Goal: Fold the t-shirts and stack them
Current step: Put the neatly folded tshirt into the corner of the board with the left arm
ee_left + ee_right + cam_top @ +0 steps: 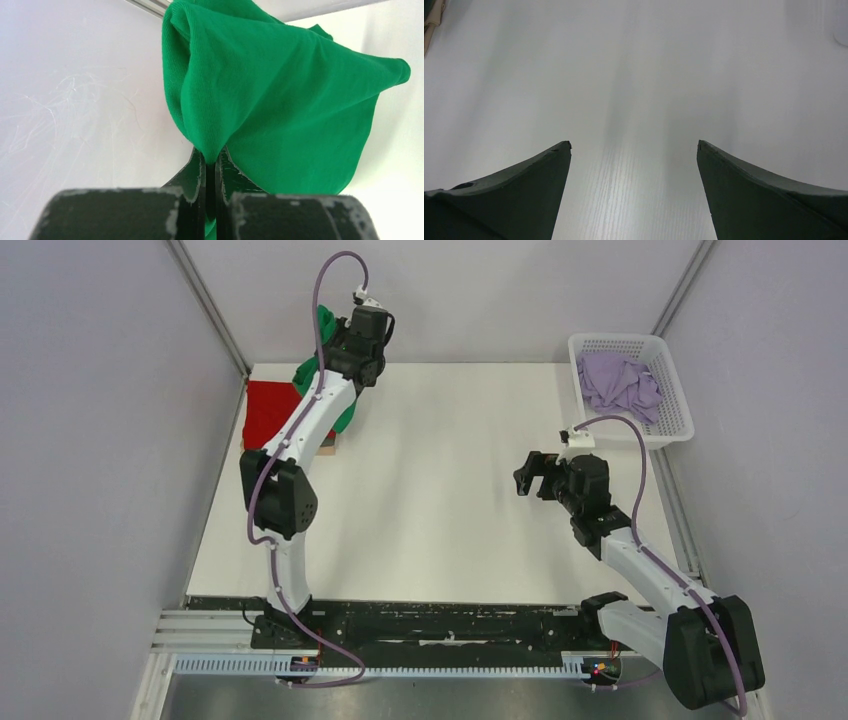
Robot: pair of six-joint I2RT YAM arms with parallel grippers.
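My left gripper (210, 159) is shut on a fold of the bright green t-shirt (280, 100) and holds it up at the table's far left; in the top view the green t-shirt (322, 328) hangs behind the left arm, mostly hidden by it. The red t-shirt (268, 410) lies folded flat on a tan one at the table's left edge, beside and below the green one. The pale lilac t-shirt (620, 380) lies crumpled in the white basket (672, 415) at the far right. My right gripper (531, 477) is open and empty over bare table, its fingertips (559, 152) wide apart.
Grey walls close in the table on the left, back and right. The edge of a folded tan shirt shows from under the red shirt, under the left arm. The black rail with both arm bases runs along the near edge.
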